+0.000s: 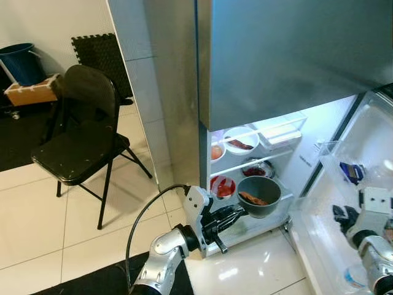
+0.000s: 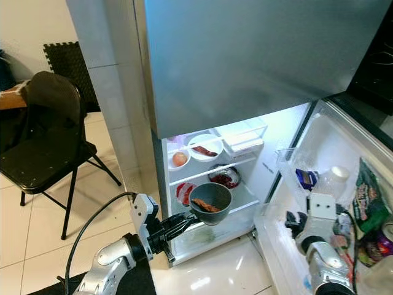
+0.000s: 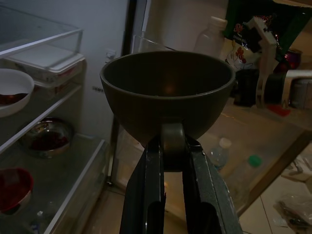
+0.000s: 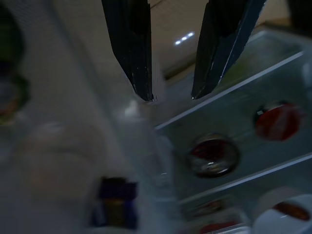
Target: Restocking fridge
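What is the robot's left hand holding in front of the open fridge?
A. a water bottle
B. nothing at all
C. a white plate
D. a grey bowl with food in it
D. The left gripper is shut on the side handle of a grey bowl with a brownish piece of food inside, held out toward the fridge shelves.

The fridge [image 1: 288,55] is grey steel outside and white inside. The bowl [image 1: 259,195] is dark grey and carries a brown-orange strip of food. On the shelves are a white bowl [image 1: 241,140] with dark red food and a red bowl [image 1: 222,186]. The chair [image 1: 80,135] is black. The floor tiles [image 1: 37,227] are cream.
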